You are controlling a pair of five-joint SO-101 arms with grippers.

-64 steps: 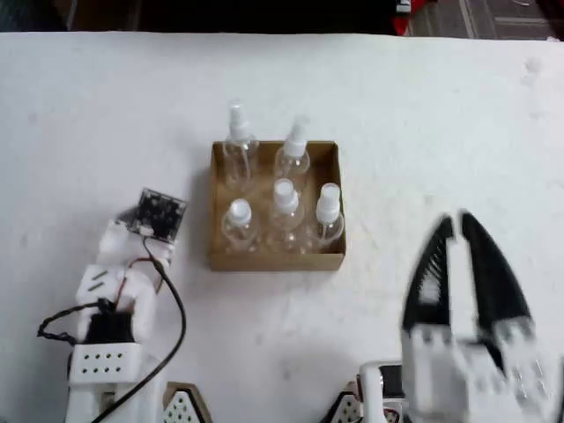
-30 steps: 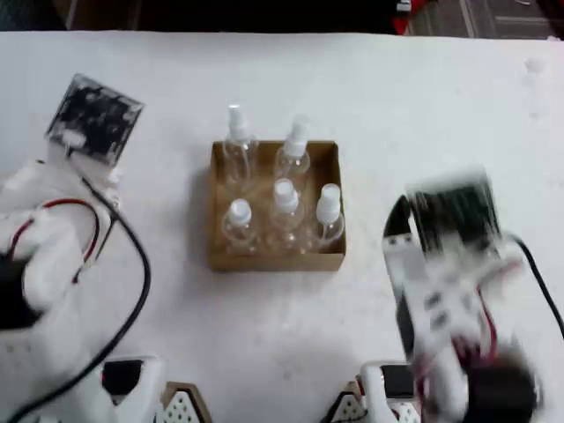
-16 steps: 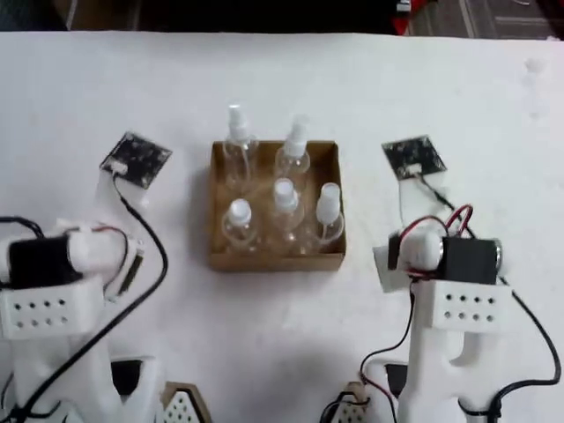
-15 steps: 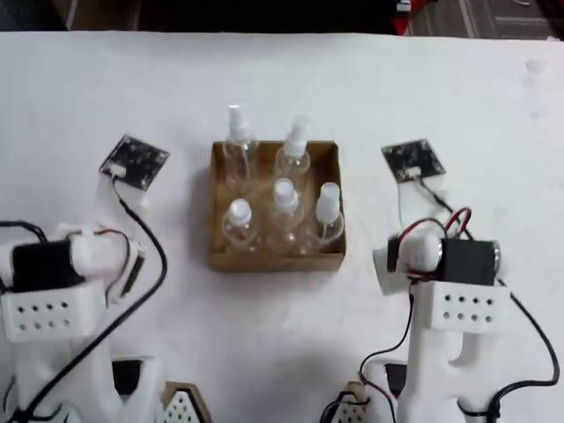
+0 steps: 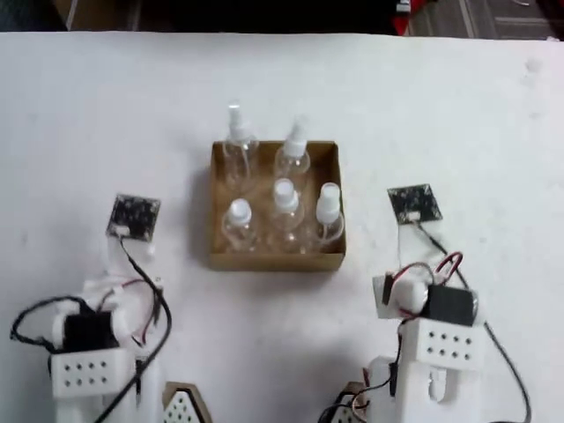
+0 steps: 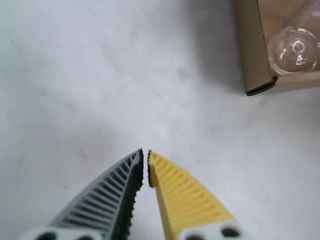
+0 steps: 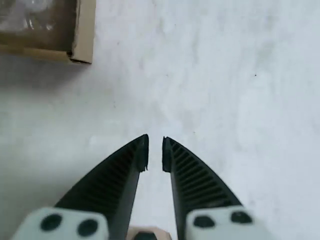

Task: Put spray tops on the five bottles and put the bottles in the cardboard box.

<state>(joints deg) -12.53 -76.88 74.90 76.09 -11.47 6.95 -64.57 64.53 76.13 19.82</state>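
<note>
Box [image 5: 275, 261]: middle of surface [image 5: 458, 97], holding five bottles [image 5: 285, 210] upright, each fitted with a spray top [image 5: 328, 201]; task looks complete.
Left gripper [image 6: 145, 161]: closed, empty, near box corner.
Right gripper [image 7: 155, 150]: nearly closed, empty; likely parked clear.

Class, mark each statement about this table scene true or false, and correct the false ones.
1. Five clear plastic bottles with white spray tops stand in the brown cardboard box. True.
2. The left gripper holds a bottle. False: its grey and yellow fingers are shut on nothing, over the white table.
3. The box lies tipped on its side. False: it sits flat, open side up.
4. The right gripper holds nothing. True.
5. One bottle lacks its top. False: all five carry tops.
</note>
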